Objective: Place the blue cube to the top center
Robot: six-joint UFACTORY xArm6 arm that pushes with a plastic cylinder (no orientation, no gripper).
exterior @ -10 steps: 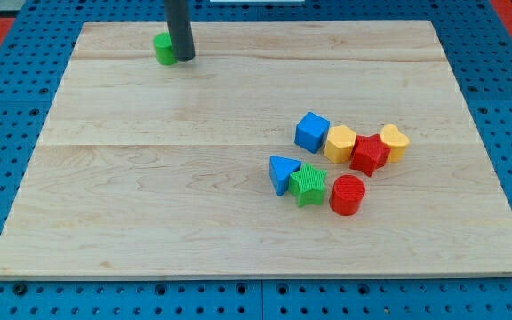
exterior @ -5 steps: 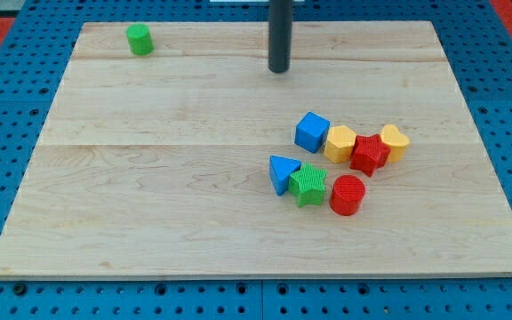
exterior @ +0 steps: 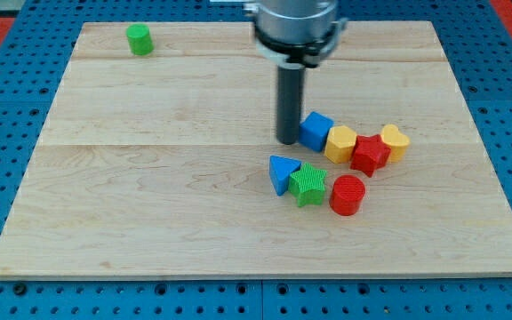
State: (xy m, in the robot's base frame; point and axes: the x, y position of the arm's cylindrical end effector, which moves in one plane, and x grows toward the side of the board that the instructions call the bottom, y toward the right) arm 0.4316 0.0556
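The blue cube [exterior: 315,131] sits right of the board's middle, at the left end of a row of blocks. My tip [exterior: 287,140] rests on the board just left of the blue cube, touching or nearly touching its left side. The rod rises straight up from there, and the arm's grey end shows at the view's top.
Right of the cube lie a yellow hexagon [exterior: 340,143], a red star [exterior: 369,154] and a yellow heart [exterior: 395,141]. Below are a blue triangle [exterior: 282,172], a green star [exterior: 308,185] and a red cylinder [exterior: 348,195]. A green cylinder [exterior: 138,39] stands at the top left.
My tip has moved from the green cylinder at the top left, across the top middle, down to the blue cube's left side. The blue cube has moved slightly to the right in the last half second.
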